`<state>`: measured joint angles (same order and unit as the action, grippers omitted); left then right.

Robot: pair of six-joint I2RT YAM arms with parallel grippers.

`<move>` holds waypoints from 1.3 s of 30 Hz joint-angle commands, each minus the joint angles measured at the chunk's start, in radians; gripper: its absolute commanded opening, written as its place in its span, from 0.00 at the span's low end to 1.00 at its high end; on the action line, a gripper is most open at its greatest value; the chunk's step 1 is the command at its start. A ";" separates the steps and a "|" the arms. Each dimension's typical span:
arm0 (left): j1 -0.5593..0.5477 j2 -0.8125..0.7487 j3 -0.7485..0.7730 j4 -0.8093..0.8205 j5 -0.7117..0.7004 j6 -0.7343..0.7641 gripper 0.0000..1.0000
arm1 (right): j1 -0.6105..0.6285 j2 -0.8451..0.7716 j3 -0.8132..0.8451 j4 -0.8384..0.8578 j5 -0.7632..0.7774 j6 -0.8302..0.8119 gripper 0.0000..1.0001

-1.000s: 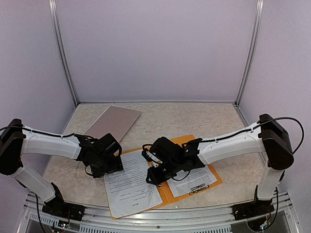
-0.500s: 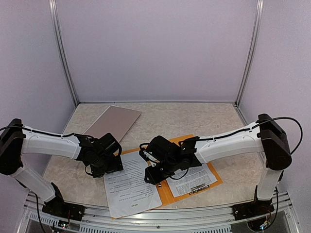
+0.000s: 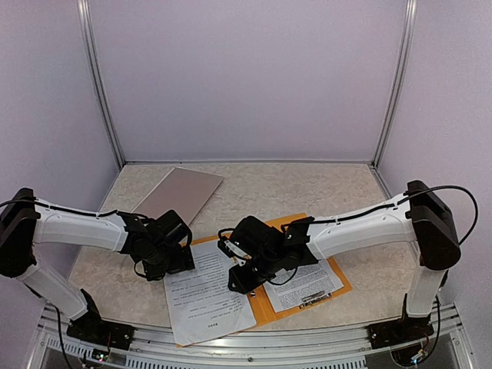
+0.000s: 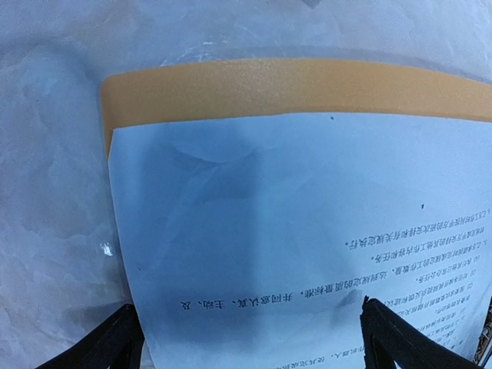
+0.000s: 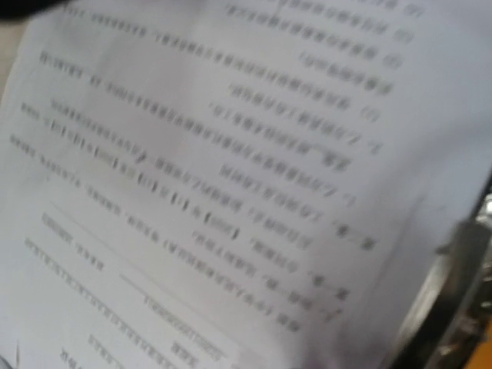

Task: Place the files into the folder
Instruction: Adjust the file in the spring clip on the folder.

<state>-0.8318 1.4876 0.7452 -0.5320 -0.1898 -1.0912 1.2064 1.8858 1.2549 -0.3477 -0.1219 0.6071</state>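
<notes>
Over the orange folder (image 4: 292, 88), the left gripper (image 4: 250, 347) stands wide open above a printed sheet (image 4: 269, 231); whether the right gripper (image 3: 238, 277) grips that sheet cannot be told.

Left sheet (image 3: 206, 296), top view: blocks of small black print, too small to read.
Right sheet (image 3: 304, 283), top view: shorter blocks of black print on the page lying on the orange folder (image 3: 264, 310), also too small to read.
Left sheet, left wrist view (image 4: 292, 215): lines of black Chinese characters toward 4 o'clock, upside down to the camera, with commas between them; no character can be read with certainty.
Right wrist view: rows of black Chinese print, some looking numbered, blurred beyond reading.
</notes>
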 commanded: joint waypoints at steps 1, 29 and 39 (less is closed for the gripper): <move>-0.001 -0.006 0.025 -0.019 -0.002 0.008 0.95 | 0.033 0.047 0.014 -0.025 -0.025 -0.035 0.21; -0.015 -0.002 0.054 -0.040 -0.023 0.018 0.95 | 0.044 0.118 0.069 -0.093 0.062 -0.041 0.17; -0.015 -0.007 0.060 -0.046 -0.036 0.028 0.96 | 0.042 0.128 0.079 -0.095 0.086 -0.024 0.17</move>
<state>-0.8433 1.4876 0.7776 -0.5587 -0.2070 -1.0840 1.2434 1.9930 1.3159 -0.4286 -0.0662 0.5694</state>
